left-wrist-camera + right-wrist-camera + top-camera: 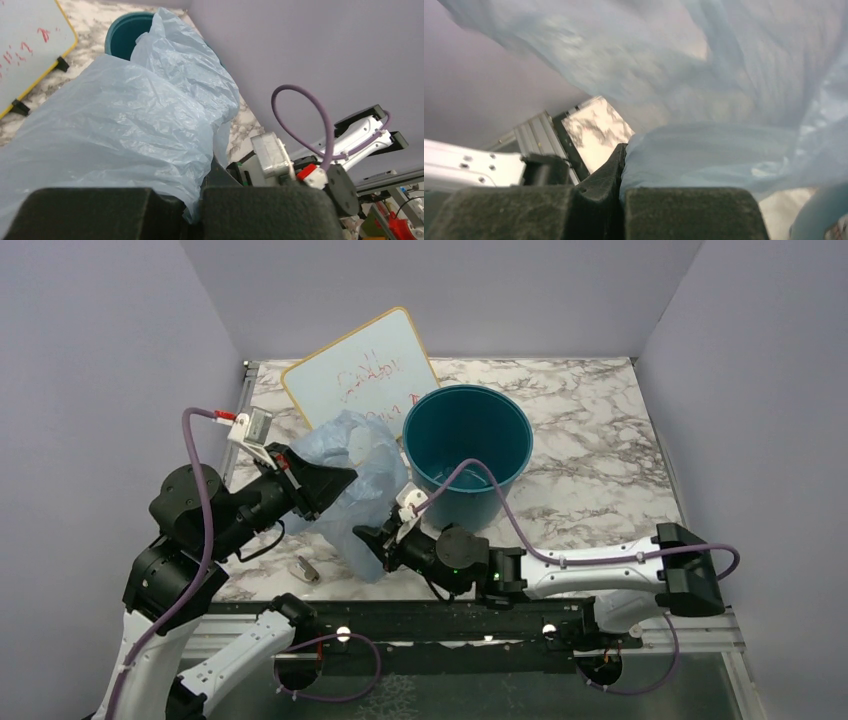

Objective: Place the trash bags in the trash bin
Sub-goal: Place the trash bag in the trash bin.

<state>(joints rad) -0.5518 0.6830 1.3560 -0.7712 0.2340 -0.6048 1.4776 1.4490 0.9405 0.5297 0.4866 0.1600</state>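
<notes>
The pale-blue trash bag (362, 475) hangs crumpled between my two grippers, left of the teal trash bin (468, 445), which stands upright and open on the marble table. My left gripper (345, 478) is shut on the bag's upper left part. In the left wrist view the bag (125, 120) covers the left and middle of the frame and the bin's rim (120, 30) shows behind it. My right gripper (368, 540) is shut on the bag's lower edge. In the right wrist view the film (724, 150) is pinched between the black fingers (599, 180).
A whiteboard (360, 375) with red writing leans behind the bag and bin. A small grey object (307, 567) lies near the table's front edge on the left. Grey walls close in both sides and the back.
</notes>
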